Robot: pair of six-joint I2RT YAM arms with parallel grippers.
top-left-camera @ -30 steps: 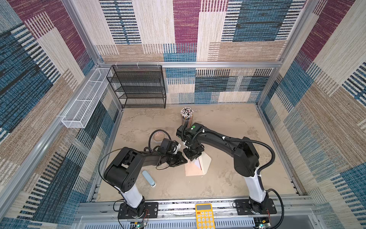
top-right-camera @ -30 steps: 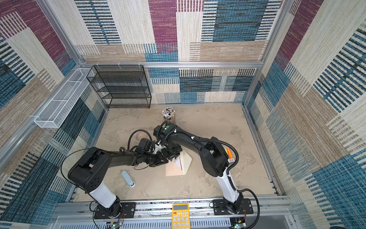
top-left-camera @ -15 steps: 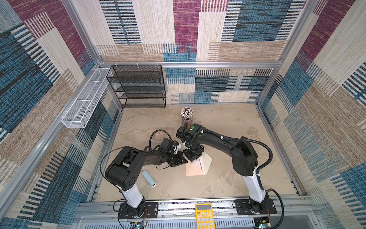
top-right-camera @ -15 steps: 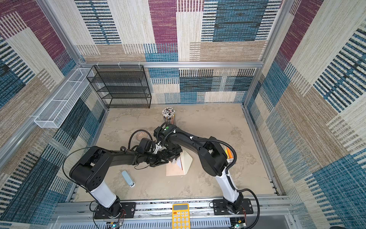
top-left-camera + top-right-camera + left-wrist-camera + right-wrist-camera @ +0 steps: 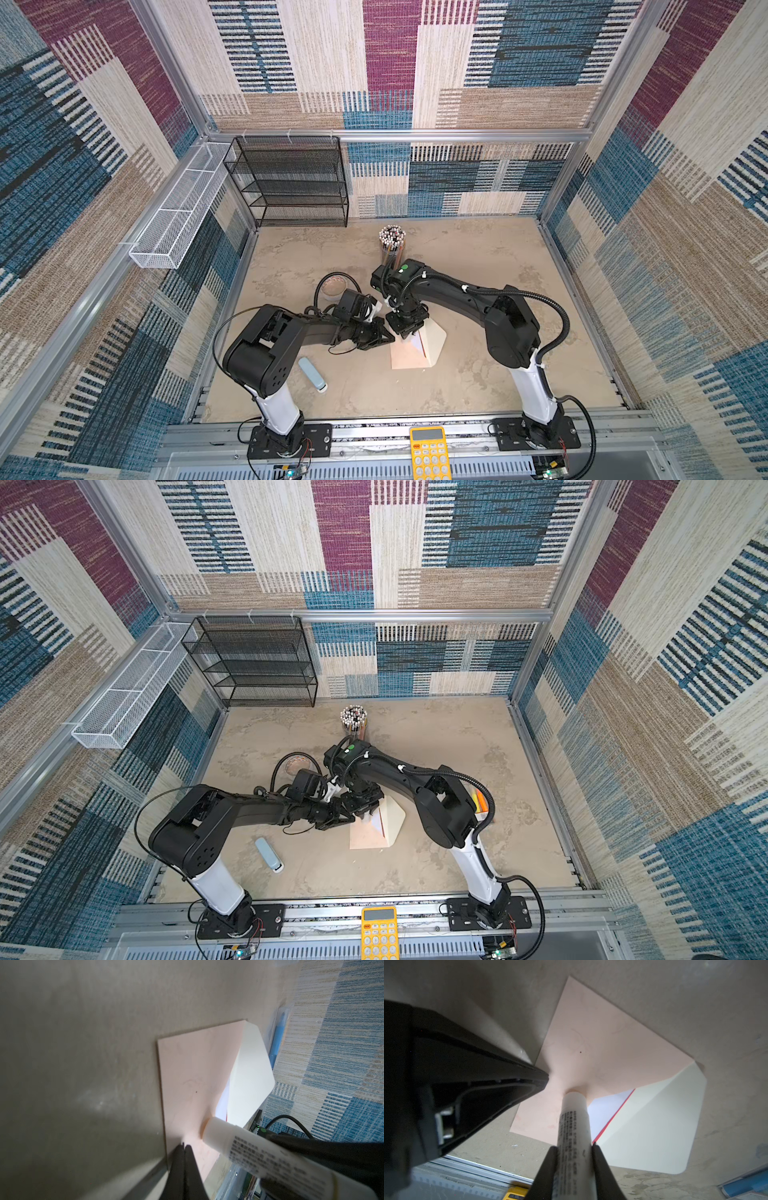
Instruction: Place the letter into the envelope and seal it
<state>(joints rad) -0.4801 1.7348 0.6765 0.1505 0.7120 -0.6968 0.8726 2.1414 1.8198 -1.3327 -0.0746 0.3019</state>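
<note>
Your right gripper (image 5: pixel 573 1150) clamps a glue stick (image 5: pixel 574 1113), tip on the envelope (image 5: pixel 602 1032); left gripper (image 5: pixel 184 1148), closed, pins it. Letter (image 5: pixel 607 1112) is in; flap (image 5: pixel 654 1126) open, sealing remains.

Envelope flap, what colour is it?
The flap is plain cream, paler than the peach envelope body; right wrist view shows it best.

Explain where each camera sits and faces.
Top views: high in front, looking down at beige table, both arms.
Left wrist: on that arm, facing the pale peach paper envelope past its shut left tool.
Right wrist: on that arm, facing down the white glue stick held in the right tool.
Shared: both wrists show stick touching envelope.
</note>
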